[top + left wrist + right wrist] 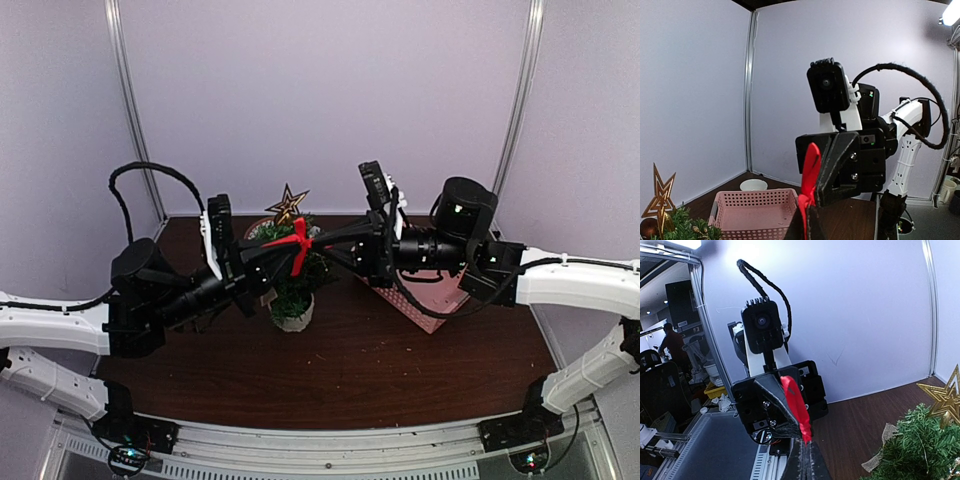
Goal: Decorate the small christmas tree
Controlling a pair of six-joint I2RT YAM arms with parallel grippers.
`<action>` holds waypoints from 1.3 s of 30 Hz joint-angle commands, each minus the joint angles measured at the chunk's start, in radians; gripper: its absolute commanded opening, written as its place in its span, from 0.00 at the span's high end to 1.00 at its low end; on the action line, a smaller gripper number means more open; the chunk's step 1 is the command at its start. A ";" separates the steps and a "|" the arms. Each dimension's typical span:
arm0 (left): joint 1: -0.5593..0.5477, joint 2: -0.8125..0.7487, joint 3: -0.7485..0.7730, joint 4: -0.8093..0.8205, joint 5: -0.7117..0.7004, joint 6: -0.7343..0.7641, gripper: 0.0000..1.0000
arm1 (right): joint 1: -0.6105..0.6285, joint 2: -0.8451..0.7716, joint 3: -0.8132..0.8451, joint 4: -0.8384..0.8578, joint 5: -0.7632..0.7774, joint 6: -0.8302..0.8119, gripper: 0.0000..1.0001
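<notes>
- We see the left gripper and right gripper both clamped tight on one red ribbon.
- The small christmas tree stands mid-worktop, behind them.

Small christmas tree stands in the back half of the surface, slightly left of mid-width, with a star on its tip. Basket right of it. Ribbon in front of the tree, held between left pincer and right pincer.
</notes>
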 commanded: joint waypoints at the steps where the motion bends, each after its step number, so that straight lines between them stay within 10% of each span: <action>1: 0.000 -0.013 -0.011 0.017 -0.017 -0.004 0.96 | 0.006 -0.024 0.042 -0.038 0.007 -0.026 1.00; 5: 0.001 -0.084 -0.017 -0.106 -0.119 0.015 0.54 | 0.006 -0.036 0.100 -0.265 0.038 -0.127 1.00; 10: 0.042 -0.214 -0.027 -0.316 -0.241 0.025 0.37 | -0.006 -0.024 0.203 -0.651 0.077 -0.276 1.00; 19: 0.091 -0.328 -0.048 -0.483 -0.340 0.050 0.36 | -0.020 0.177 0.488 -1.266 0.249 -0.544 1.00; 39: 0.099 -0.305 -0.054 -0.450 -0.322 0.063 0.38 | -0.064 0.514 0.959 -1.428 0.147 -0.672 1.00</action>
